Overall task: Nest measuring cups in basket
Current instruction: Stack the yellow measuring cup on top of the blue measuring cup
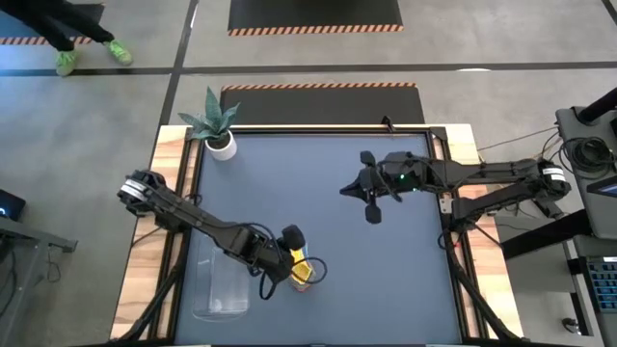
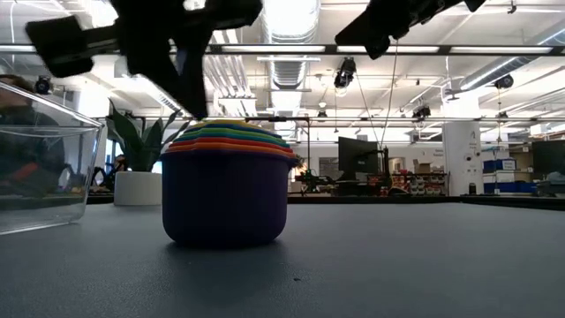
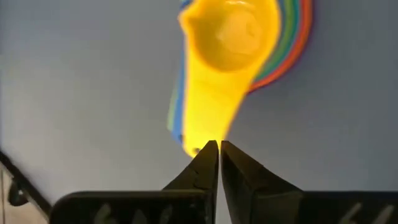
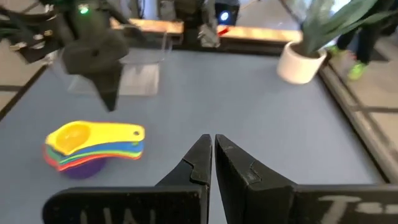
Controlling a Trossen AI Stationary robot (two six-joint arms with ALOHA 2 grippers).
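The measuring cups (image 4: pixel 93 148) are seen as smooth, slightly glossy plastic. The basket (image 2: pixel 40 168) is clear, shiny plastic. The counter (image 1: pixel 318 183) is covered in matt blue-grey sheet, edged with pale wood.

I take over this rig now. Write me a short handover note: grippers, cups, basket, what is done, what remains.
Left gripper: shut, empty, at the tip of the yellow cup's handle.
Right gripper: shut, empty, waiting above the middle of the table.
Measuring cups: nested in one stack on the table, yellow on top, purple at the bottom.
Basket: beside the stack, apparently empty.
Done: nesting. Left: put the stack into the basket.
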